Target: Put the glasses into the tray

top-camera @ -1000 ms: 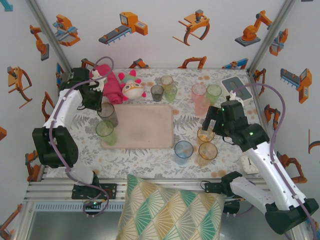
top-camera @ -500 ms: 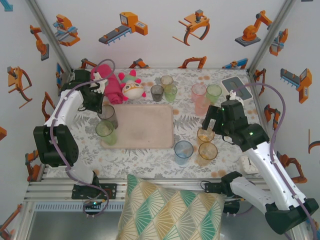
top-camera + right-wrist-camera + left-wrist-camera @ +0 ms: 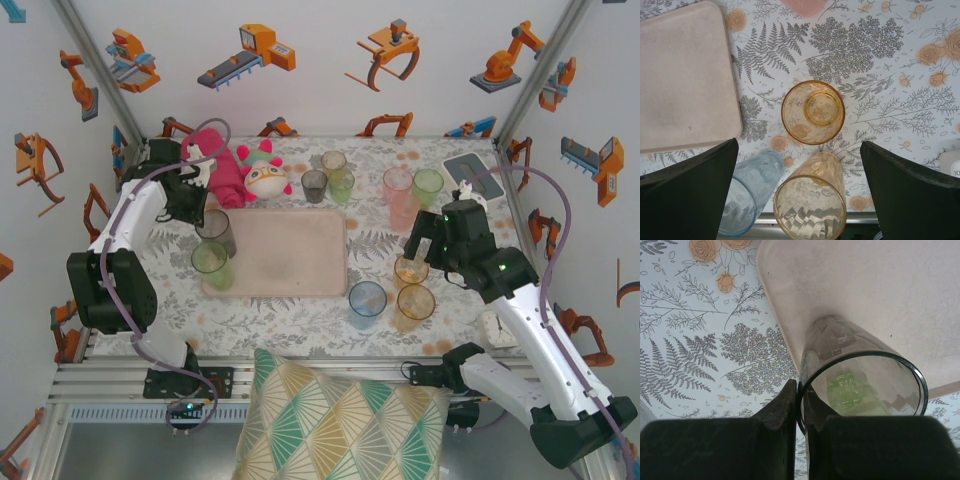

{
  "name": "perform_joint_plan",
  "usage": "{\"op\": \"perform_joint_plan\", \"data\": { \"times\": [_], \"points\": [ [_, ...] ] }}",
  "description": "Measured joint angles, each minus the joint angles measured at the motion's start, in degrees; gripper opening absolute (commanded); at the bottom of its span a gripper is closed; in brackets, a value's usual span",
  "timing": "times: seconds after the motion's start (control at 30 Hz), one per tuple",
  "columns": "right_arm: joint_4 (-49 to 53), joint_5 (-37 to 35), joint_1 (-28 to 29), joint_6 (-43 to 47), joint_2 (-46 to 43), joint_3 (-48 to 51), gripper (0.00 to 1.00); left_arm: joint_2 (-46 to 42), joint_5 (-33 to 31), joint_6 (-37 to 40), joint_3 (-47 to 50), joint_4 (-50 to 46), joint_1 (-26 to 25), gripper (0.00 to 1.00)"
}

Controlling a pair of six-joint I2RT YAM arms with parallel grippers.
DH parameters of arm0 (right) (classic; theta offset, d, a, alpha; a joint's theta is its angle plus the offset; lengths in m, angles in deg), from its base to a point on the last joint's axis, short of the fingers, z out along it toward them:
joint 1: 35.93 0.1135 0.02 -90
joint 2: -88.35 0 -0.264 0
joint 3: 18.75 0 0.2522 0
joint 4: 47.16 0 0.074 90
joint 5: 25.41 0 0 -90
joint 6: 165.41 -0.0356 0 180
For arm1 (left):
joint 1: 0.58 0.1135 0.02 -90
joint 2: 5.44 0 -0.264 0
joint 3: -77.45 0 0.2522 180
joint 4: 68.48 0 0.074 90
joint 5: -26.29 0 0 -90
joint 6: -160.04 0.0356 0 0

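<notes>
1. Pinching the rim of the smoky grey translucent plastic tumbler [image 3: 840,337], the left fingers [image 3: 790,402] are clamped on its thin wall, one inside and one outside.
2. This tumbler stands at the far left corner of the flat beige-pink tray [image 3: 865,280], very near the low rim. If its base sits partly on that rim, it may tip on release.
3. The green translucent tumbler [image 3: 210,262] is just beside, so a fall could knock it.
4. The plastic looks smooth and light, so it may cling to a finger.
5. The right fingers [image 3: 695,185] are wide apart and hold nothing, above the round amber tumblers [image 3: 813,112] on the flowered bench [image 3: 900,75].
</notes>
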Motion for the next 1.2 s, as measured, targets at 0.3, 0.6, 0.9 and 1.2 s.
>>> {"op": "perform_joint_plan", "data": {
  "times": [0.3, 0.6, 0.9, 1.2],
  "points": [
    [0.0, 0.0, 0.0, 0.0, 0.0, 0.0, 0.99, 0.0, 0.0, 0.2, 0.0, 0.0, 0.0, 0.29],
    [-0.2, 0.0, 0.0, 0.0, 0.0, 0.0, 0.99, 0.0, 0.0, 0.2, 0.0, 0.0, 0.0, 0.36],
    [-0.2, 0.0, 0.0, 0.3, 0.0, 0.0, 0.99, -0.7, -0.1, 0.2, -0.8, -1.0, 0.0, 0.46],
    [-0.2, 0.0, 0.0, 0.9, 0.0, 0.0, 1.00, -4.2, 0.0, 0.3, -3.6, -2.9, 0.0, 0.64]
  ]
}}
